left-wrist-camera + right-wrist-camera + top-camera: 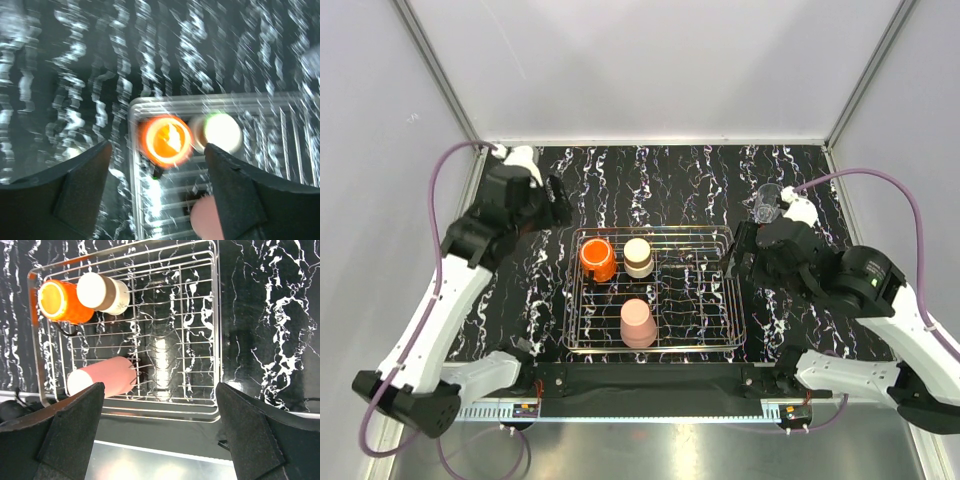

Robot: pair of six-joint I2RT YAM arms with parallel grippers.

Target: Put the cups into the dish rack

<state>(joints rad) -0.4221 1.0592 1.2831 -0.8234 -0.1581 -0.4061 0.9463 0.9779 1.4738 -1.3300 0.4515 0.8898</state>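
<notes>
The silver wire dish rack point(732, 320) lies mid-table. An orange cup point(597, 258) and a cream cup with a brown band point(638, 257) stand mouth-down in its far left part. A pale pink tumbler point(638, 322) sits near its front. One clear glass point(767, 203) stands on the table behind my right wrist, partly hidden. My left gripper point(558, 200) hovers open past the rack's far left corner. The blurred left wrist view looks down on the orange cup point(166, 140) and cream cup point(222, 131). My right gripper point(735, 258) hangs open over the rack's right rim point(216, 315), holding nothing.
The black marble-patterned table point(670, 180) is walled by white panels at the back and sides. A metal rail point(650, 410) runs along the near edge between the arm bases. Purple cables point(440, 180) loop from both arms.
</notes>
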